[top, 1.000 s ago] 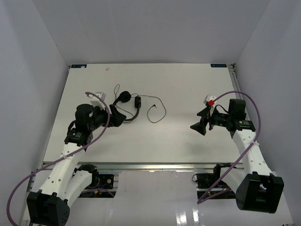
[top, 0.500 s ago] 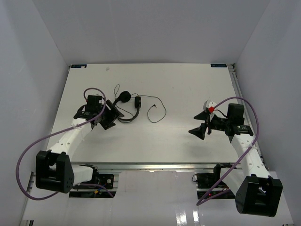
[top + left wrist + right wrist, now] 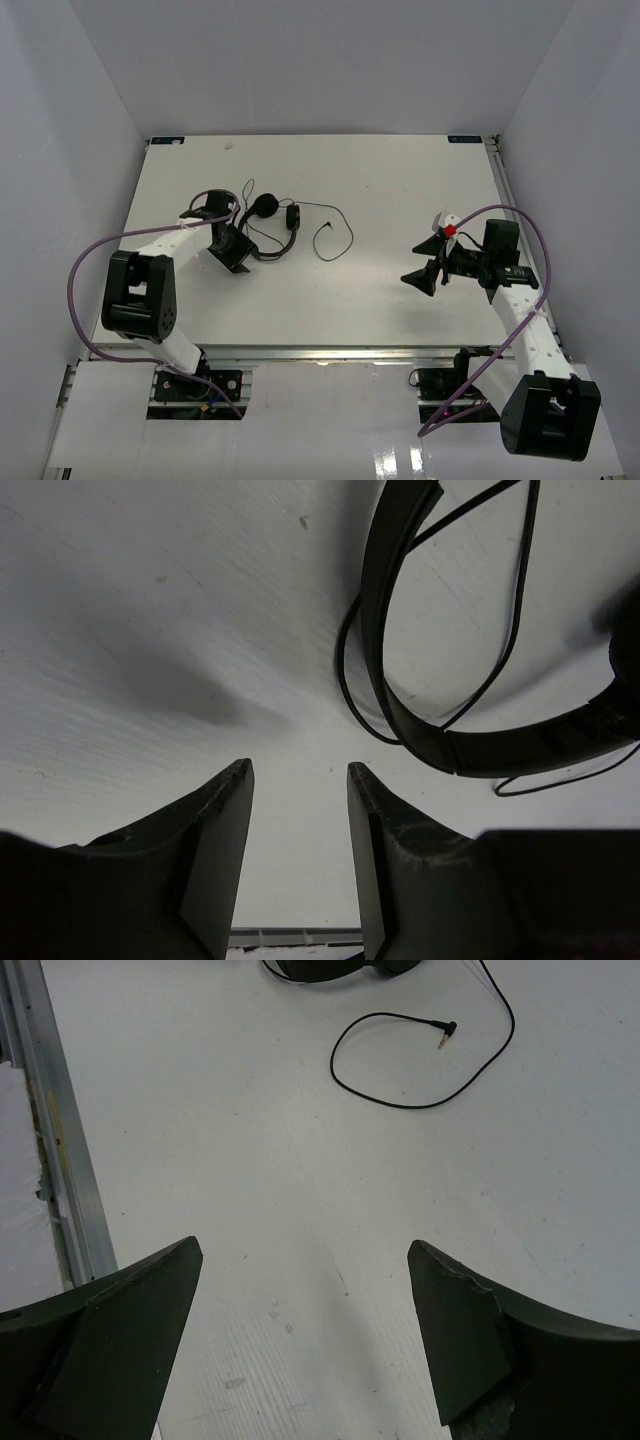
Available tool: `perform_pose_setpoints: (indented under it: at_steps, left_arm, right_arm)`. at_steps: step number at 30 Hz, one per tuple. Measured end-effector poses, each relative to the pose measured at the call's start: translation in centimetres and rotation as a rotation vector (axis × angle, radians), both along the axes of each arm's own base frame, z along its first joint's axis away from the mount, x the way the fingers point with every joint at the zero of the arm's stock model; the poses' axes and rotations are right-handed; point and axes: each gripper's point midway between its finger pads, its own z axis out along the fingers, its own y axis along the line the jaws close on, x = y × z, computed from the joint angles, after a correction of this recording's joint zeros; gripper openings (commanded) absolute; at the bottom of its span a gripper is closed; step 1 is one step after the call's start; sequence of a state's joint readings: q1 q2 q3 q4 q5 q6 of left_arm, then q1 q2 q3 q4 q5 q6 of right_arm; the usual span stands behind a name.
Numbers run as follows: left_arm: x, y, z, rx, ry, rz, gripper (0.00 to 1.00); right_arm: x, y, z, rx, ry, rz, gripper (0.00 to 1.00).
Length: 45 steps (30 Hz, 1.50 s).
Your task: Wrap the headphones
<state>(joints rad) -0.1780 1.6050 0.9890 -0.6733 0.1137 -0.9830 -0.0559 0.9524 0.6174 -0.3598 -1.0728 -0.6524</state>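
Roughly left of centre on the white table (image 3: 400,180), the headphones (image 3: 264,206) lie flat with their two round earcups toward the far side and the thin headband (image 3: 520,748) curving back toward the near edge. The cord (image 3: 332,1063) trails off to the right of them in a loose loop that ends in the plug (image 3: 447,1028), which rests on the bare surface. The left gripper (image 3: 234,256) sits low over the table just beside the headband, on its left. In its wrist view the two fingers (image 3: 215,850) stand moderately apart with only bare table between them, and the headband arcs just beyond and to the right of their tips, neither finger touching it. A stretch of cord threads through the band's curve there. One dark earcup (image 3: 628,645) is cut off by that picture's right edge. Seen from above, the left wrist covers part of the near end of the band, so where the cord joins the earcups is hard to make out. The right gripper (image 3: 425,262) hangs well apart on the right side of the table, its jaws spread wide and holding nothing. Its camera catches the cord loop and plug far ahead of the fingers (image 3: 470,1330), while the headphones themselves are clipped by the top edge.
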Motion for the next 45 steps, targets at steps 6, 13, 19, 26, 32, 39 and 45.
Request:
perform_pose_setpoints:
  at_steps: [6, 13, 19, 26, 32, 39, 45]
  left_arm:
    - [1.5, 0.0, 0.1, 0.014, -0.015, -0.005, 0.54]
    - [2.3, 0.2, 0.4, 0.027, -0.048, -0.003, 0.52]
    - [3.5, 0.2, -0.3, 0.032, -0.038, 0.003, 0.42]
    - [4.8, 0.3, -2.0, 0.037, -0.011, 0.011, 0.32]
    - [5.3, 0.6, -2.0, 0.047, -0.019, 0.007, 0.11]
    - [5.3, 0.8, -1.9, 0.057, -0.025, -0.018, 0.00]
    - [5.9, 1.3, -0.4, 0.092, -0.067, -0.095, 0.00]
  right_arm:
    - [0.0, 0.0, 0.0, 0.000, 0.001, -0.001, 0.90]
    - [0.0, 0.0, 0.0, 0.000, 0.001, -0.001, 0.90]
    - [0.1, 0.0, -0.1, -0.001, 0.004, -0.003, 0.90]
    - [0.1, 0.0, -0.1, -0.002, 0.004, -0.004, 0.90]
    - [0.1, -0.1, -0.1, -0.003, 0.004, -0.005, 0.90]
    - [0.2, -0.2, -0.2, -0.009, 0.004, -0.011, 0.90]
    - [0.2, -0.2, -0.2, -0.012, 0.001, -0.011, 0.90]
